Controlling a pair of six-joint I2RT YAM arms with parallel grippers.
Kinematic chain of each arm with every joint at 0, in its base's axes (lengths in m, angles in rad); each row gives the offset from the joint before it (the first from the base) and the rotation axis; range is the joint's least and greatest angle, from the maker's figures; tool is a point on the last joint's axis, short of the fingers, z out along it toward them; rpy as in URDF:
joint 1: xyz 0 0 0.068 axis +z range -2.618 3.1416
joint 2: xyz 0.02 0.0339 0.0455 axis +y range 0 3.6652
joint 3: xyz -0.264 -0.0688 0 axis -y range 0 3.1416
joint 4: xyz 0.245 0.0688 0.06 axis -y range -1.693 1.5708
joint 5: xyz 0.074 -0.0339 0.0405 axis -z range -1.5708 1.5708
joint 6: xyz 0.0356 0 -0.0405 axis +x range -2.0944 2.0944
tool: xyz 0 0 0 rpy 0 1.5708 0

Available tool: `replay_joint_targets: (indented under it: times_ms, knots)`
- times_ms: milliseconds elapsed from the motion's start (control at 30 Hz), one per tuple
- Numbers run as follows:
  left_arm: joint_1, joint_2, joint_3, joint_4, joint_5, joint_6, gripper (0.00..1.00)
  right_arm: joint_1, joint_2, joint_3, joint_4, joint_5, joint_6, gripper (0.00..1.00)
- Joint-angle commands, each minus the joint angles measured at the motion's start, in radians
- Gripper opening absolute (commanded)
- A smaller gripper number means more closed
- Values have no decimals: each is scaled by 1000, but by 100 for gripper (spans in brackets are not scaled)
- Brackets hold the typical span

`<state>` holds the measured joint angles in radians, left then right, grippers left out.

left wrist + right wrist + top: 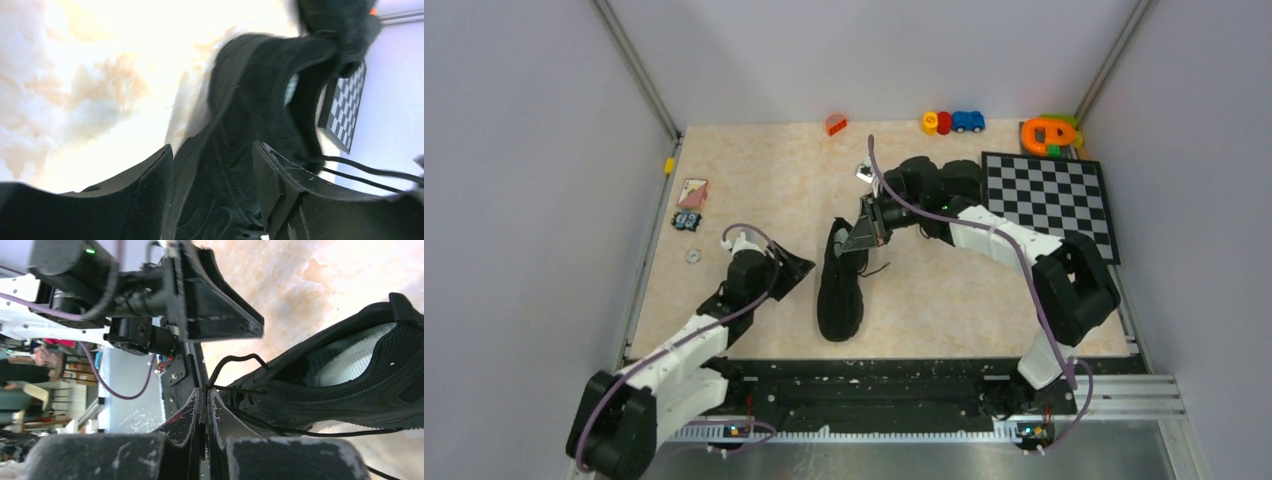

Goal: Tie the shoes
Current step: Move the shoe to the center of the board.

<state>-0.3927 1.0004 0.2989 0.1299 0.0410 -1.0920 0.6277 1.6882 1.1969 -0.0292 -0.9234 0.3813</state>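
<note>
Shoe lies frame centre, long axis top-to-bottom; right pincer closed on lace at upper right side (nearer); left pincer gaping, empty, just left.

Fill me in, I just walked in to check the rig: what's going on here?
The right tool is shut on a thin black lace of the shoe lying in the middle of the table. The left tool is open and faces the shoe's side, gripping nothing. The laces are loose; no bow is tied yet.
</note>
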Motion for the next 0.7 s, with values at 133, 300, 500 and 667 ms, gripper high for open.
replay_joint_targets:
  times_ms: [133,300,500,667]
  knots:
    - [-1,-344,8,-24,53,494,76,-9,-30,13,19,-47,78,0]
    - [-1,-367,-64,245,232,685,76,-14,-40,-29,-4,-66,72,5]
    - [-3,-216,-49,387,476,895,72,-21,-76,-121,87,-103,121,6]
    - [-3,-95,-57,559,565,943,65,-27,-89,-134,68,-110,111,6]
